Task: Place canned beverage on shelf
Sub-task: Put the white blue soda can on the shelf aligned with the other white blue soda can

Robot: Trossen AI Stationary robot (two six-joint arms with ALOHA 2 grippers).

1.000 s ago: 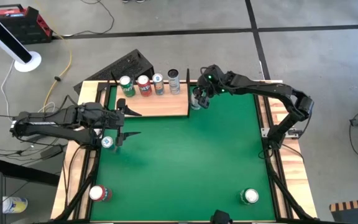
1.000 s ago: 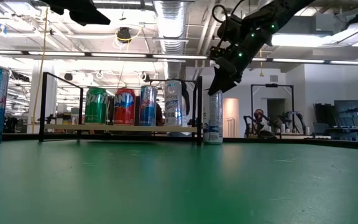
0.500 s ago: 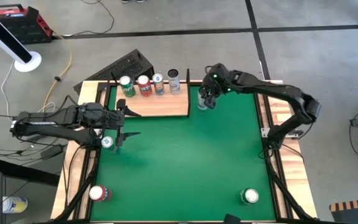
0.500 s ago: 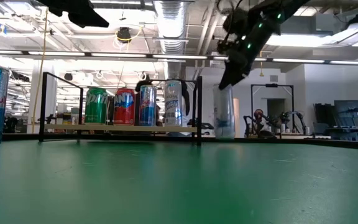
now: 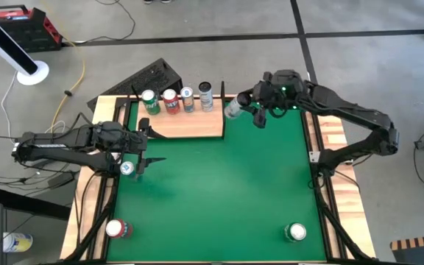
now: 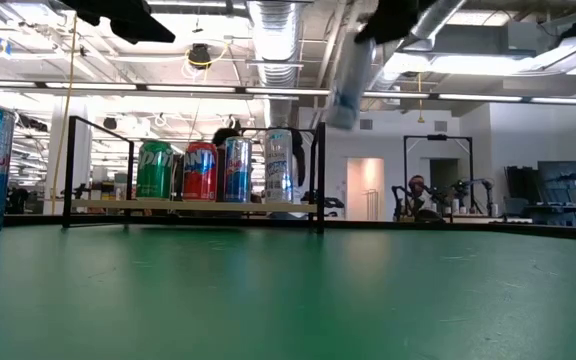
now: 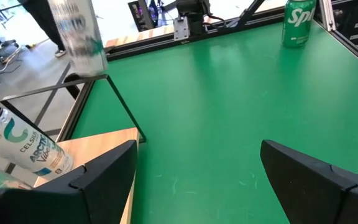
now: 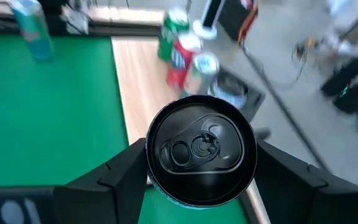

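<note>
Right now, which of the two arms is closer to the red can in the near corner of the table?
The left. Its gripper hovers by the table's left edge, up the table from the red can. The right gripper is far off by the shelf, holding a slim can.

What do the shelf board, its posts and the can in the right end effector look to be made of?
Shelf board: pale, matte, looks like natural wood, with faint grain in the left wrist view. Posts: thin, black, probably painted metal rod. Can, held in the right end effector: likely aluminium, going by its shiny pull-tab lid and printed wall; it hangs tilted above the table.
</note>
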